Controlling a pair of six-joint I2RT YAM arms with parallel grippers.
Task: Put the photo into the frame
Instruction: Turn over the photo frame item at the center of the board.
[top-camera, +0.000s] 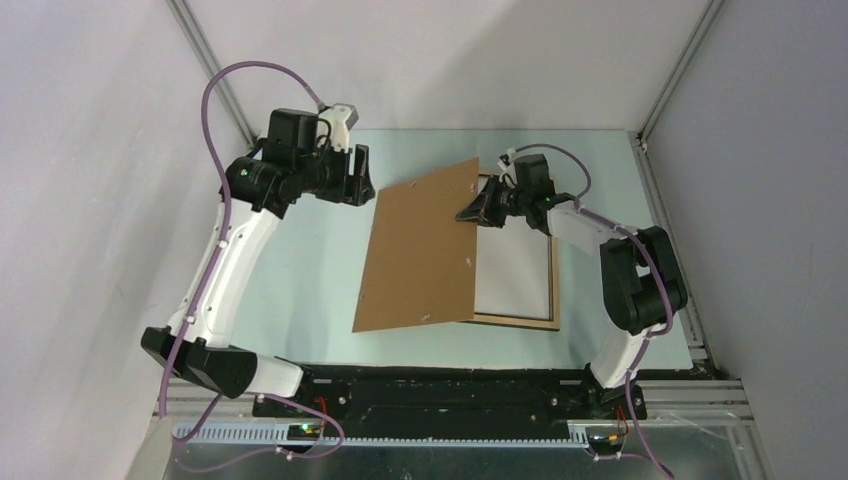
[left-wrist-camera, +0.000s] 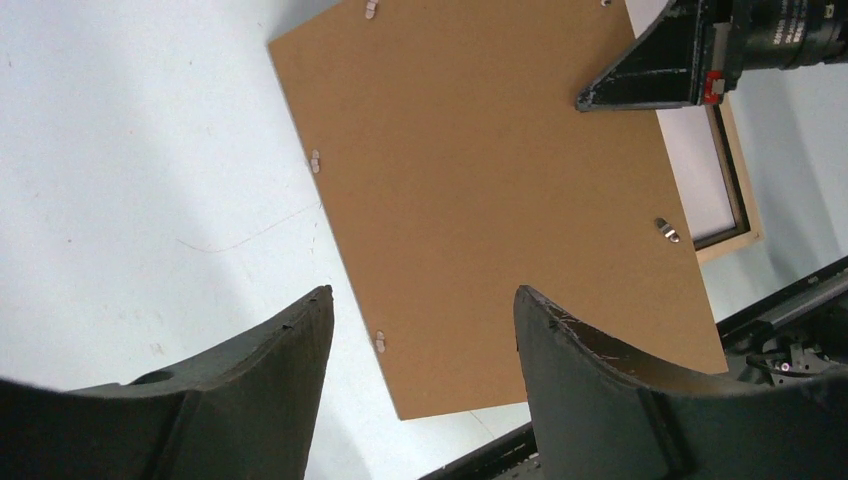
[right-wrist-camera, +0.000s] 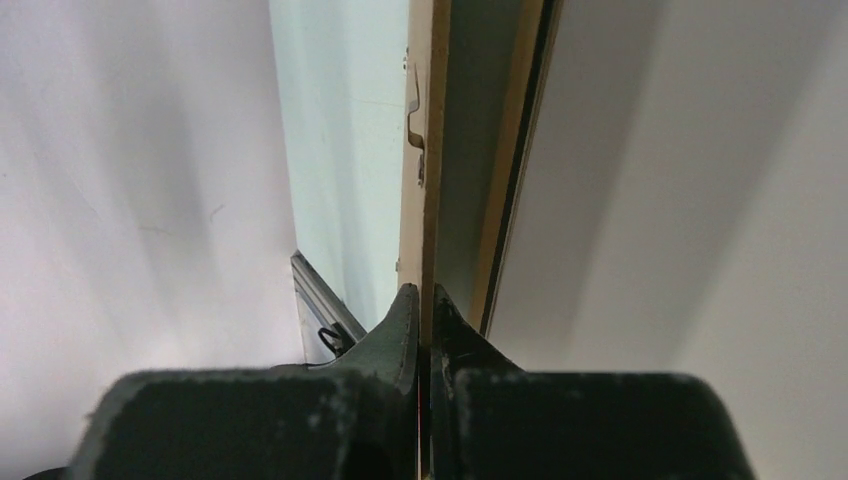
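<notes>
Grippers differ: right gripper (top-camera: 464, 215) clamps backing panel (top-camera: 420, 255) edge, left gripper (top-camera: 359, 180) spread wide.

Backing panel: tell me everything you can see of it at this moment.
The backing panel is a thin, plain brown rectangular sheet, hardboard by its look, with small metal tabs near its edges. The right gripper is shut on its right edge toward the far corner, holding it tilted, partly over the frame and the photo, white back up, inside. The left gripper is open, clear of it.
</notes>
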